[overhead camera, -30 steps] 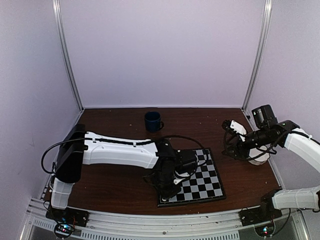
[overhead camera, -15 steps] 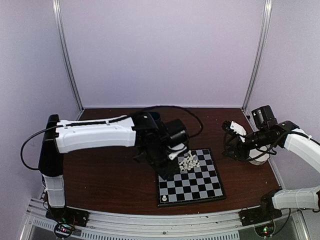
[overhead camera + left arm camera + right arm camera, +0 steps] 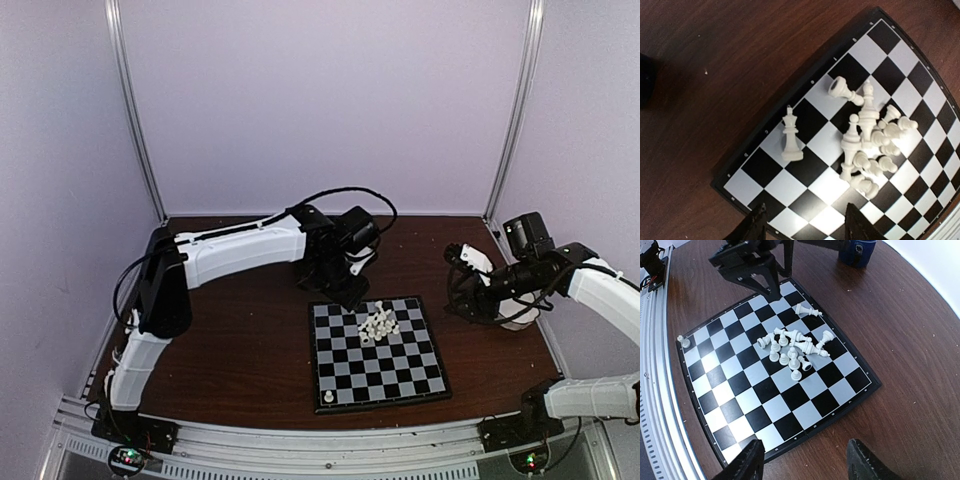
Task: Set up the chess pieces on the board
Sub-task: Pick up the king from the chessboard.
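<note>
Tiny cream plastic chess pieces (image 3: 867, 145) heaped, mostly toppled, on flat black-and-white checked board (image 3: 790, 186) just ahead of wide, empty left fingers (image 3: 758, 226); right fingers (image 3: 748, 463) also wide and empty, board ahead of them.

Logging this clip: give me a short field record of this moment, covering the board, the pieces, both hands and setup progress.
board: lying flat, mostly bare squares
chess pieces: heaped on the board's far half, many on their sides
stray piece: on its side, apart from the heap, toward the far-left edge
corner pawn: alone on the near-left corner square
left hand: open, empty, above the board's far-left edge
right hand: open, empty, right of the board
mug: off the board, far side
progress: no row set up yet
</note>
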You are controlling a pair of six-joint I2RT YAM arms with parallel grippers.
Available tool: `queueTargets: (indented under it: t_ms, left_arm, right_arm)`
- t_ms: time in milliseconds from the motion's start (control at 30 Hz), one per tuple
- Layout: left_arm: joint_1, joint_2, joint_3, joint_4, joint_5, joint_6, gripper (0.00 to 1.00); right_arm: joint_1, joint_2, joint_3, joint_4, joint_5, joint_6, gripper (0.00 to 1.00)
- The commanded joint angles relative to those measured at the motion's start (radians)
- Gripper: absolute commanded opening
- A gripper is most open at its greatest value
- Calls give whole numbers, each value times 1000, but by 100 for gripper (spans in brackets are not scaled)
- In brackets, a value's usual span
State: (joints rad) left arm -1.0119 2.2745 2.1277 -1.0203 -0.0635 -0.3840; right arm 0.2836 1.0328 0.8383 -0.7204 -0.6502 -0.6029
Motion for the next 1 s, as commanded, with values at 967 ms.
queueTargets:
  t_ms: [967]
  left_arm:
    - [56,252,191,-18,130,-10,35]
  right_arm:
    - [-12,-1,-16,17,12,-24,59]
